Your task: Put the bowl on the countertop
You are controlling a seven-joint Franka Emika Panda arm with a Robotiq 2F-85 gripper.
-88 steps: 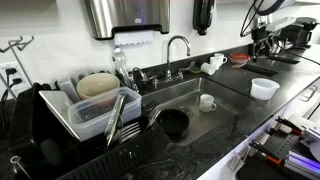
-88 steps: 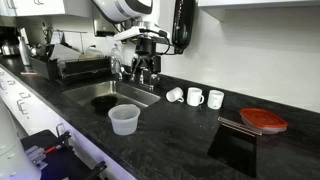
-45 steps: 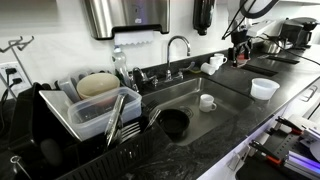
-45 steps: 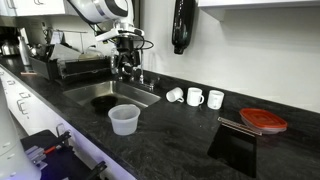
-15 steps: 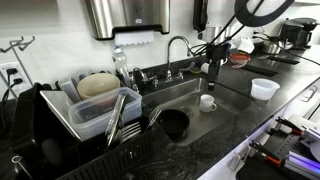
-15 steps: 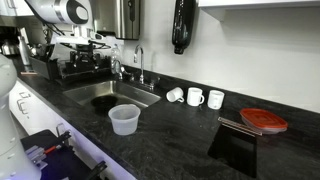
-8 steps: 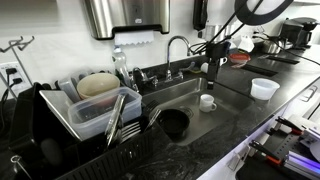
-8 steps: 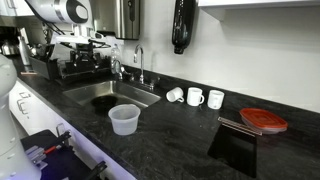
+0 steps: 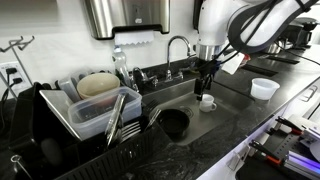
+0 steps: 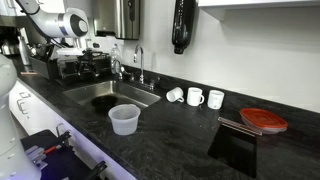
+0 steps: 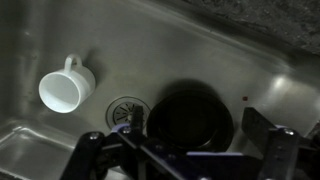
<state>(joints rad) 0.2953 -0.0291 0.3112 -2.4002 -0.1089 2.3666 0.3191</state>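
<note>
Down in sink (image 11: 150,50): 1 blk bowl (image 11: 190,118), 1 wht cup (image 11: 67,87).

Dim, soft-focus wrist view; glossy glare

- Grey steel sink basin (image 9: 228,110), with a round drain (image 11: 125,106) in its floor.
- Small white handled cup (image 11: 67,87), upright on the basin floor, near the drain.
- Curved chrome faucet (image 9: 178,45) behind the basin.
- Clear plastic dish tub (image 9: 95,110) beside the basin, near a beige round bowl (image 9: 97,85).
- Translucent plastic container (image 10: 123,119), in front of the basin.
- Three white mugs (image 10: 195,97) in a row by the wall.
- Red round lid (image 10: 264,120), close to the mugs.
- Steel wall dispenser (image 9: 127,15).
</note>
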